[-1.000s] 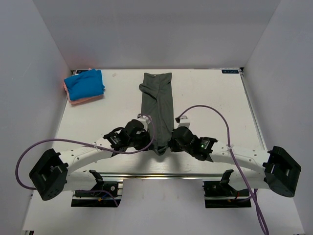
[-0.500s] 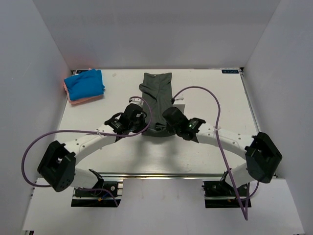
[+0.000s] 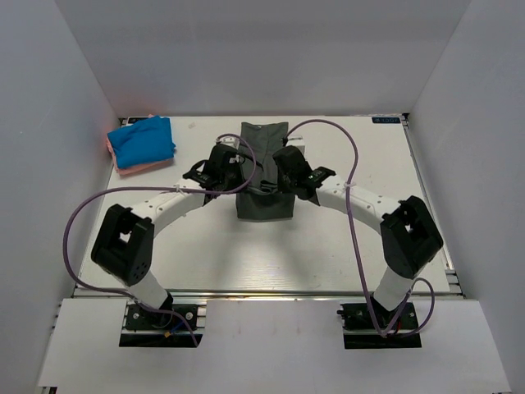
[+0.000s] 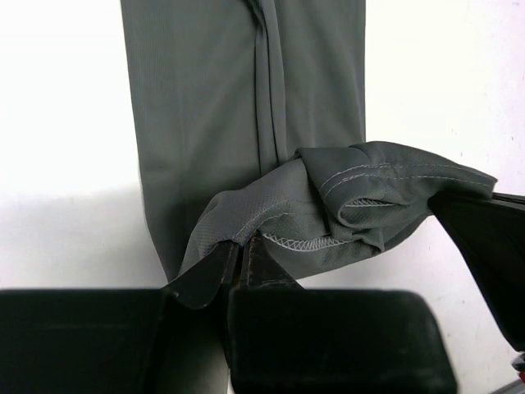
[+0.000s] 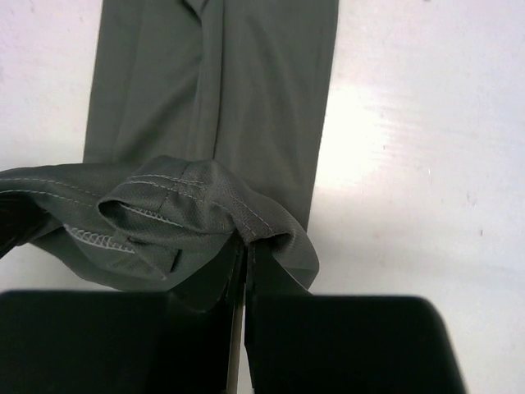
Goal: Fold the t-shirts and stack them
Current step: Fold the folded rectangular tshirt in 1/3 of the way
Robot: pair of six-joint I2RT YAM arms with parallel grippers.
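1. At the far-left corner of the bench [image 3: 344,246], two folded pieces sit as a stack: the blue t-shirt [image 3: 142,139] on top of the salmon-pink t-shirt [image 3: 141,167], of which only a thin edge shows. That part of the job looks finished.
2. Mid-bench, well apart from that stack, lies the dark grey-green t-shirt [image 3: 264,205]. Its sides are already folded in, so it forms a long narrow strip running from near to far.
3. Both arms reach over the strip. The left gripper [image 4: 242,256] has its jaws pressed almost together on a bunch of the stitched hem at the left side. The right gripper [image 5: 244,246] is clamped tight on the hem at the right side. Between them the hem hangs as a raised, sagging band above the flat cloth.
4. Judging by this, the lengthwise fold is under way. The near end is lifted and doubled over the lower layer, roughly midway along the strip, but it is not yet laid down. The far end lies flat beyond the grippers.
5. Left to do, as I read it: set the hem down toward the far end and let go. One more fold may be needed to match the size of the others. Then the bundle has to be carried over onto the blue one.
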